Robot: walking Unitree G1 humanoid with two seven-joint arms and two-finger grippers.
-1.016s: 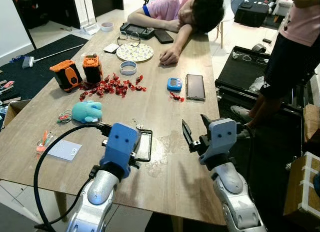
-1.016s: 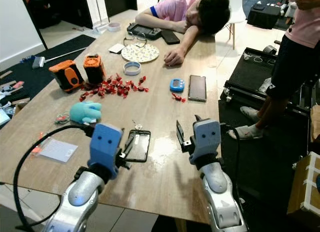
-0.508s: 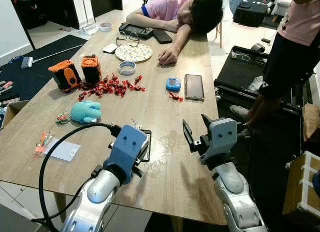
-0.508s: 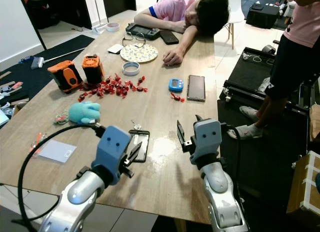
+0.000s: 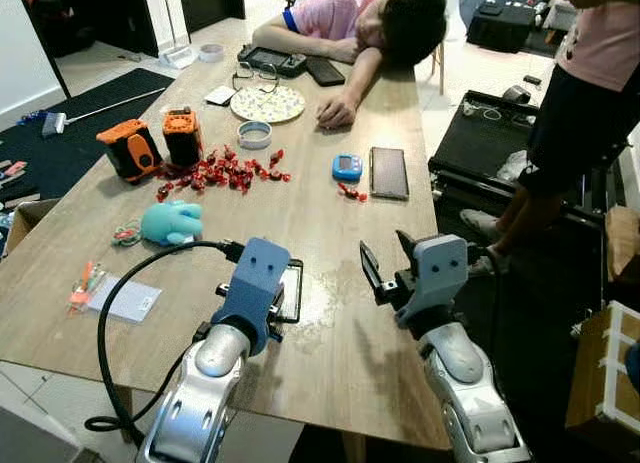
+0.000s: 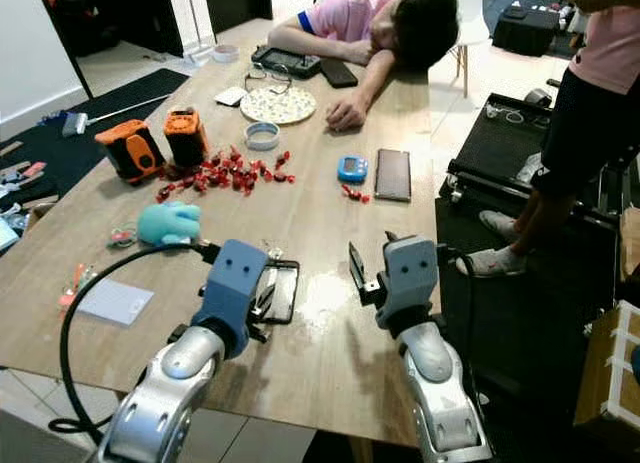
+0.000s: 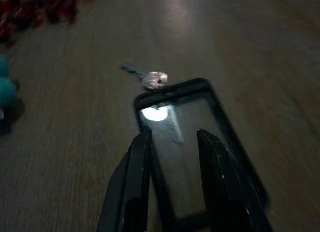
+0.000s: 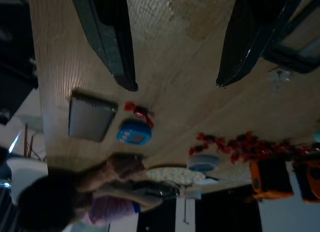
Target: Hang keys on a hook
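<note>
Left gripper (image 7: 172,142) hovered low over a black phone (image 7: 192,157) lying flat on the wooden table (image 5: 330,213), lower centre of the head views. Its fingers (image 7: 135,177) stood parted, holding nothing, tips over the phone's near end. A single silver key (image 7: 150,77) lay on the wood just beyond the phone's far corner, close to touching it; in the right eye view it sat at frame centre-left, beside the phone's top edge (image 6: 272,252).

Right gripper (image 5: 385,268) hung above the table's right edge, lower right of centre, fingers (image 8: 107,36) spread wide and empty.

Left of the key: a teal plush toy (image 5: 172,223). Farther up the frame: scattered red candies (image 5: 220,171), two orange tools (image 5: 152,143), a blue timer (image 5: 347,167), a second phone (image 5: 389,172). A person (image 5: 370,23) slumped at the far end, head on arm. Another person (image 5: 590,93) stood at the upper right.
</note>
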